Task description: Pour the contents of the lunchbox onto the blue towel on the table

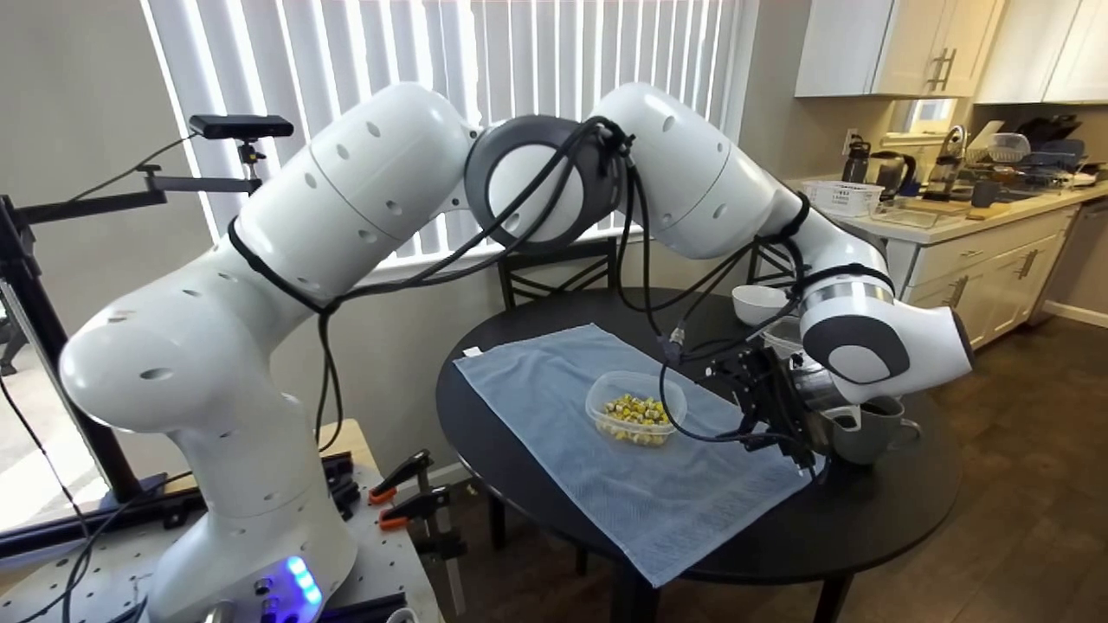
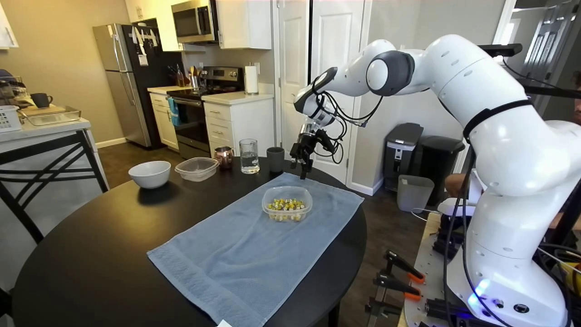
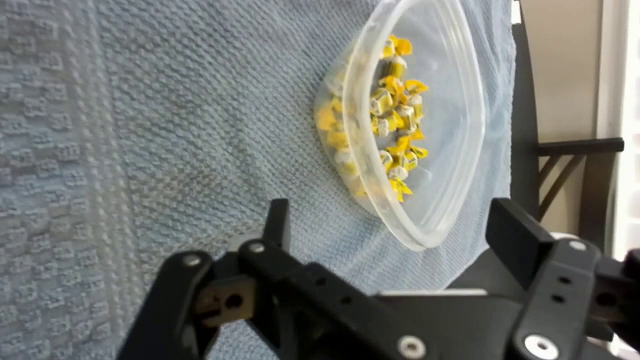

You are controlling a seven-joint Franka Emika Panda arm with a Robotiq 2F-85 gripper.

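Notably, the lunchbox (image 3: 445,135) lay ahead of the pincer (image 3: 392,225), toward the window blinds (image 1: 519,69), with a rounded corner pointing back at the gap between the fingers (image 3: 276,222). Which of its sides was longer was hard to tell. The pincer was spread wide, holding nothing, near the lunchbox but not touching it. The next step probably called for a shift toward the blinds, one finger going inside it and one outside. The lunchbox sat upright on the blue towel (image 2: 222,263), its yellow-and-white wrapped pieces (image 3: 406,115) unpoured. Beneath spread the dark round table (image 2: 91,240), with a dark grey cup (image 2: 274,160) close to the pincer, then a glass (image 2: 249,156), a copper mug (image 2: 224,157), a clear tub (image 2: 196,175) and a white bowl (image 2: 150,176). Past them stood a stove (image 2: 195,129).
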